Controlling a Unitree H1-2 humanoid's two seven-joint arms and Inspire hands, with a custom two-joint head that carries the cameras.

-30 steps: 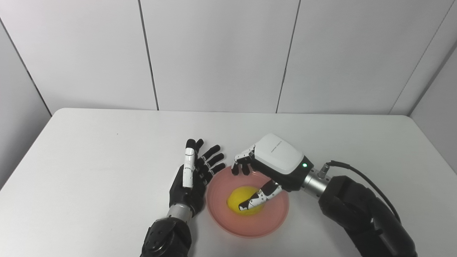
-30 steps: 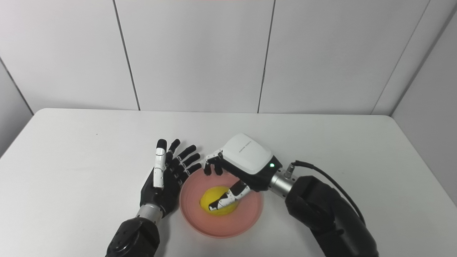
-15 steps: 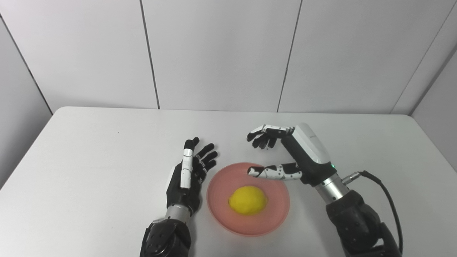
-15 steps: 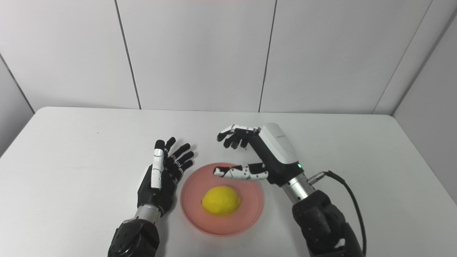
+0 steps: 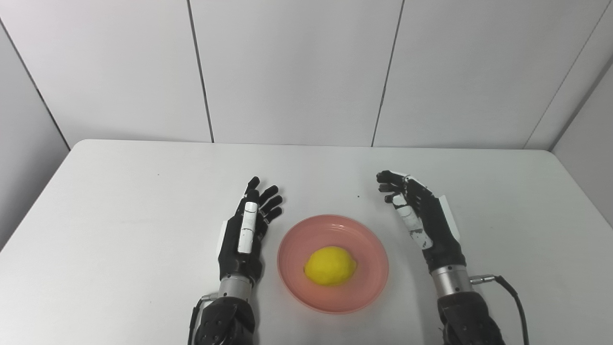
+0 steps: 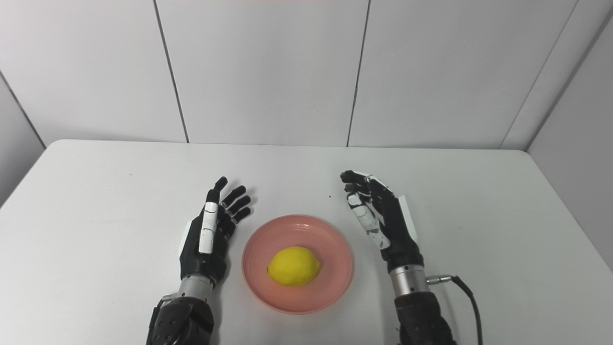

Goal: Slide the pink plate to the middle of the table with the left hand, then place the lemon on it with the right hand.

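A yellow lemon (image 5: pixel 331 266) lay at the centre of a pink plate (image 5: pixel 368 285), which sat on the white surface (image 5: pixel 119 230) near its front edge and about midway across. The robot's two hands flanked the plate without touching it. The left hand (image 5: pixel 244 237) stood on edge just beside the plate's left rim, palm turned toward it, its black fingers (image 5: pixel 269 201) spread apart and pointing away toward the panelled wall (image 5: pixel 292 67), holding nothing. The right hand (image 5: pixel 424 223) stood to the right of the plate, a little farther off, palm likewise facing inward, its fingers (image 5: pixel 389 182) loosely curled but separated and empty. A black cable (image 5: pixel 515 297) ran from the right wrist toward the bottom edge.
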